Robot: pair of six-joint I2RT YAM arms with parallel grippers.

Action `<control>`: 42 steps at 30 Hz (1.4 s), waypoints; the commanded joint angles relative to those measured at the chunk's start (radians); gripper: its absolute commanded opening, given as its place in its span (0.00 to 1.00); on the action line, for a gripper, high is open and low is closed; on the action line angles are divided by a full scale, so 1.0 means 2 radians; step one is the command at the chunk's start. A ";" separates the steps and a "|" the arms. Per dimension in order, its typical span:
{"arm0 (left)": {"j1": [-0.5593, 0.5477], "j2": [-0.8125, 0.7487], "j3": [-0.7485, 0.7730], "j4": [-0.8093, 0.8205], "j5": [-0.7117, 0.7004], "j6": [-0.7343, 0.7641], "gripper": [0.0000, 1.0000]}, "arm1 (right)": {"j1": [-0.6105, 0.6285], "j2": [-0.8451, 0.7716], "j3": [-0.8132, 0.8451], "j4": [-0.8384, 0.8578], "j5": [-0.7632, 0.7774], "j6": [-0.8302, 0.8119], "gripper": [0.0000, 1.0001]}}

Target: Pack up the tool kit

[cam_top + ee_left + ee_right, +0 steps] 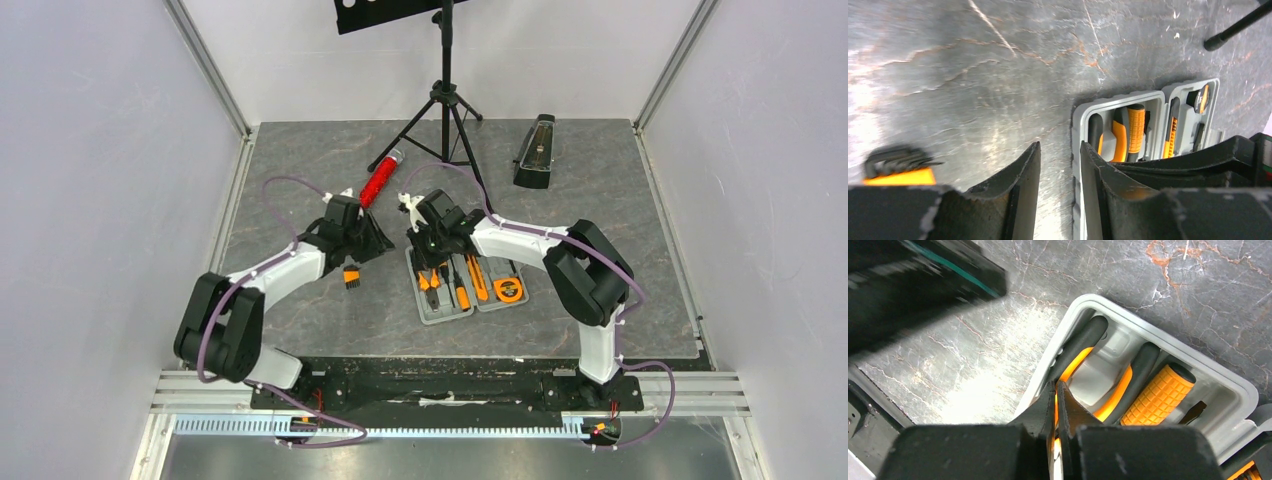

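- My left fingers (1018,187) stand narrowly apart, nothing between them, over the desk (600,200) just left of the tool kit case (430,313).
- My right fingers (1075,415) are pressed together above the pliers (1083,340) in the case's left half.
- One orange-and-black tool (351,277) lies on the desk, outside the case.

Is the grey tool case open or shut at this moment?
Open: the grey case lies spread flat, both halves facing up, orange-handled tools showing in its recesses.
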 commanded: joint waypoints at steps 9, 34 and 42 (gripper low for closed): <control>0.050 -0.102 -0.029 -0.105 -0.078 0.066 0.42 | 0.005 0.058 -0.031 -0.055 0.061 -0.025 0.00; 0.051 -0.019 0.017 -0.182 -0.130 0.151 0.62 | -0.097 -0.263 -0.178 0.137 0.047 -0.036 0.49; 0.051 0.022 0.034 -0.174 -0.131 0.151 0.61 | -0.152 -0.308 -0.240 0.151 0.030 -0.022 0.52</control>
